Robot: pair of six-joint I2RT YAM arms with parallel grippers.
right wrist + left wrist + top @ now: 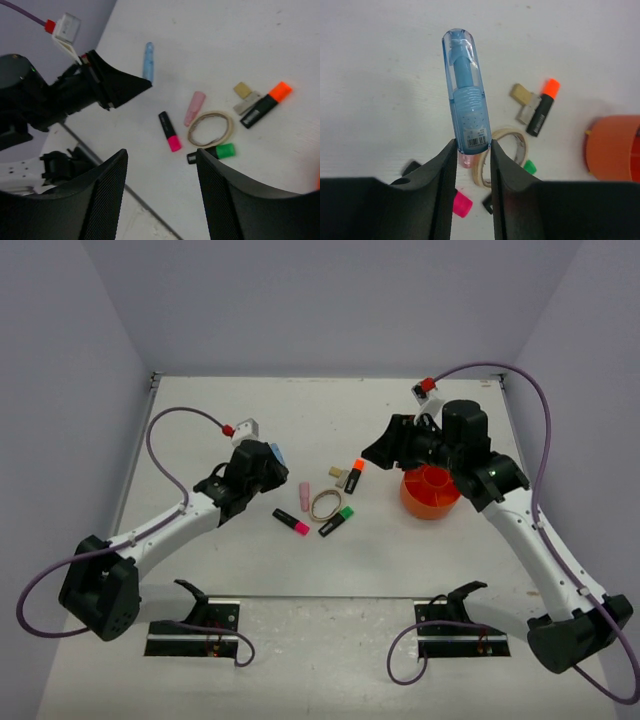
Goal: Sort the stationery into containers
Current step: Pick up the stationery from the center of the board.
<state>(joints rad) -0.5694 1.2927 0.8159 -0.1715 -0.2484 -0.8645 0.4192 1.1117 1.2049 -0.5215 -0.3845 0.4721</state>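
1. Pinches blue highlighter (466, 90) by its tail only, in clamped left hand (472, 150), left of the surface's middle; could pivot or slip out.
2. Risks clashing near orange pot (430, 502), toward the right edge, with right hand (161, 155), spread apart and empty.
3. Bears barcode label (476, 136); print unreadable.

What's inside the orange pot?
The orange pot shows only its own orange dividers, with no stationery in the parts I can see. The right arm hangs over its far side, so that bit is hidden.
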